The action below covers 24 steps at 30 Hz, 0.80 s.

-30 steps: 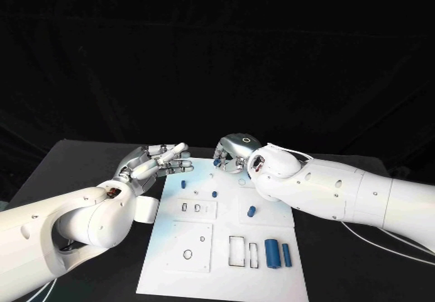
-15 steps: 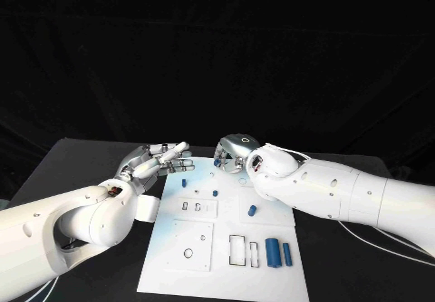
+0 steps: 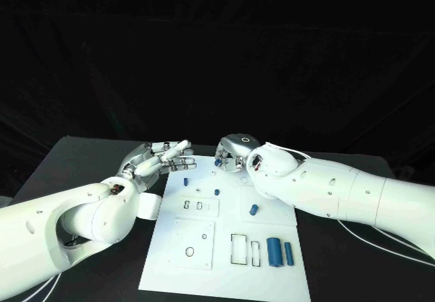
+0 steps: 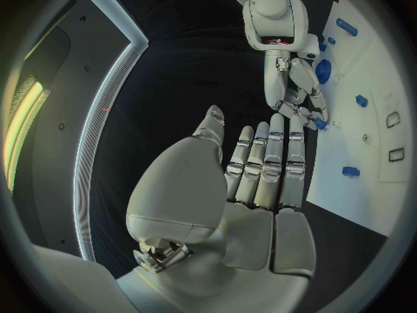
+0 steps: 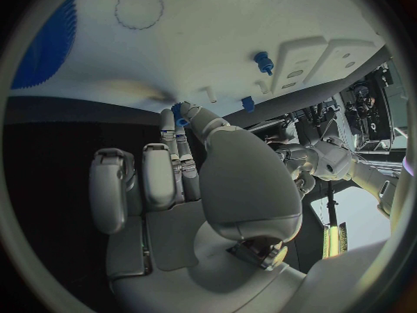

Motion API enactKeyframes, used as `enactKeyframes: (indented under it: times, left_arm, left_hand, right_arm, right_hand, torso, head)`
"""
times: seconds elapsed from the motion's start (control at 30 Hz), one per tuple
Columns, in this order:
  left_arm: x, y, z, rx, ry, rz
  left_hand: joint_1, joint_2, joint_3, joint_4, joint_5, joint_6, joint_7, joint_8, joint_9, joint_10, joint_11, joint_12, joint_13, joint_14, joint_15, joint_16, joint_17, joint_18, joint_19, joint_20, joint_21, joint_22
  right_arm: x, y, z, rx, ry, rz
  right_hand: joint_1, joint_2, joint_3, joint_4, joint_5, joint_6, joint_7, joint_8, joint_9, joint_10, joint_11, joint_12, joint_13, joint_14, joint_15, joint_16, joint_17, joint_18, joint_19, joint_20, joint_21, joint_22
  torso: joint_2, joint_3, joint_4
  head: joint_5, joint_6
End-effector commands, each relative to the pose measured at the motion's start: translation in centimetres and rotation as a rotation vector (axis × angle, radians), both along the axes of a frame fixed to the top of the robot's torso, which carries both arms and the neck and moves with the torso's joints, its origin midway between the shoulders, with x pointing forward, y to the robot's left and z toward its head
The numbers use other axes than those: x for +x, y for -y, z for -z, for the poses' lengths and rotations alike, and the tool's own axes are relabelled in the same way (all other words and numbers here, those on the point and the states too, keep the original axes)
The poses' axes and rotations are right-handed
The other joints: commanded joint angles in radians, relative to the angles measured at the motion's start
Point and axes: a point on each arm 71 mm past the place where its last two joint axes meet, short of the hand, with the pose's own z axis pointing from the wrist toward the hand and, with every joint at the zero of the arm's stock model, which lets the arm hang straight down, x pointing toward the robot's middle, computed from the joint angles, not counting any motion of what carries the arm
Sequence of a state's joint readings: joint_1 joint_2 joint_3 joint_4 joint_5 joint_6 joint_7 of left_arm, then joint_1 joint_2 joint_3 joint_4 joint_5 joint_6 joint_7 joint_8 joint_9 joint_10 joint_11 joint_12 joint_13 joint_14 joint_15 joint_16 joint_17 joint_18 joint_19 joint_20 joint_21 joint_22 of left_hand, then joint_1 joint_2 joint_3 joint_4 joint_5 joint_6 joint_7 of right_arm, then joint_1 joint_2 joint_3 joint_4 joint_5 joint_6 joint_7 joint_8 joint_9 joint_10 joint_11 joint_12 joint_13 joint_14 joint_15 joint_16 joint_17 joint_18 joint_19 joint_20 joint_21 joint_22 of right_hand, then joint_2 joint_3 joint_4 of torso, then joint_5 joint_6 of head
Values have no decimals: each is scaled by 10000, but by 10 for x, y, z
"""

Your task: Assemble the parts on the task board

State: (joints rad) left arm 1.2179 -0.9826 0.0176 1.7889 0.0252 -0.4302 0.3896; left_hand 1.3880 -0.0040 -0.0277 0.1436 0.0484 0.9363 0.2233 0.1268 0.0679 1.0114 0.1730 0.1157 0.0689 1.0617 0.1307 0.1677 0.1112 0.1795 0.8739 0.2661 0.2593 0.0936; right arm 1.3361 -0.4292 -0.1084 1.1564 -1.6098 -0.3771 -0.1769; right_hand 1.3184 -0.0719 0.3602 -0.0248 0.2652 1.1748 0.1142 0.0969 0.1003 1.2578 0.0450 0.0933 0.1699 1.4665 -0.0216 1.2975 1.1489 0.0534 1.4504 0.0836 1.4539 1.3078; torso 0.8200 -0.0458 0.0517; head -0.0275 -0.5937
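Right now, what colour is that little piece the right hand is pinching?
Blue. The small part sits between the right hand's fingertips, clearest in the right wrist view.

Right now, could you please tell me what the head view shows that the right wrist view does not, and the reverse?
The head view adds two blue cylinders lying side by side near the white task board's near right corner, beside rectangular slots. The right wrist view adds a ribbed blue disc on the board. Both share the board, the right hand and the left hand.
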Motion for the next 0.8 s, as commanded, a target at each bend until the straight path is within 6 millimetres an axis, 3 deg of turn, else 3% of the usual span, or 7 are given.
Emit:
enactKeyframes:
  times: [0.03,0.2,0.27,0.37,0.63,0.8]
  left_arm:
    - [0,3,-2,-87,100,192]
    - [0,3,-2,-85,95,196]
    - [0,3,-2,-83,93,194]
    - [1,3,-2,-77,90,179]
    - [2,-1,-2,-48,84,73]
    - [3,-5,-2,-33,74,-20]
  left_hand:
    - [32,82,-43,-36,28,0,65,-35,-14,8,47,-46,-8,82,21,-23,16,57,69,14,37,-17]
    - [32,82,-43,-36,28,0,65,-35,-14,8,47,-46,-8,82,21,-23,16,57,69,14,37,-17]
    - [32,82,-43,-36,28,0,65,-35,-14,8,47,-46,-8,82,21,-23,16,57,69,14,37,-17]
    - [32,82,-43,-36,28,0,65,-35,-14,8,47,-46,-8,82,21,-23,16,57,69,14,37,-17]
    - [32,82,-43,-36,28,0,65,-35,-14,8,47,-46,-8,82,21,-23,16,57,69,14,37,-17]
    - [32,82,-43,-36,28,0,65,-35,-14,8,47,-46,-8,82,21,-23,16,57,69,14,37,-17]
  right_arm:
    - [2,1,4,-260,-163,38]
    - [3,0,4,-219,-166,62]
    - [3,0,3,-114,-95,58]
    - [2,0,2,54,43,36]
    - [-7,16,-1,256,116,72]
    - [-19,44,-8,579,68,240]
  right_hand:
    - [-43,15,27,51,26,50,-41,53,311,-35,51,-59,-17,348,-48,42,-3,-95,14,-17,-6,672]
    - [-151,-118,23,130,-15,-275,85,-144,286,-245,147,-195,-42,328,25,26,-55,-83,-40,24,-46,618]
    - [-325,-313,-44,242,-214,-825,229,-366,176,-579,272,-312,-98,291,143,-34,-159,-50,-159,102,-156,455]
    - [-485,-653,-280,351,-447,-1766,334,-363,-30,-1143,407,-298,-175,181,258,-270,-518,49,-443,228,-438,47]
    - [-442,-689,-384,389,-382,-1654,310,-266,2,-1099,398,-180,-137,238,247,-106,-308,14,-326,261,-333,241]
    - [-425,-700,-458,459,-283,-1441,300,-195,54,-924,371,-41,-77,257,227,-45,-262,-2,-271,255,-285,336]
  torso:
    - [6,-10,1]
    - [-3,-12,-1]
    - [-3,-8,-13]
    - [-9,-7,-22]
    - [-14,10,-59]
    - [-51,54,-161]
  head:
    - [1,-8]
    - [5,-32]
    - [10,-28]
    - [22,-29]
    - [35,25]
    - [49,62]
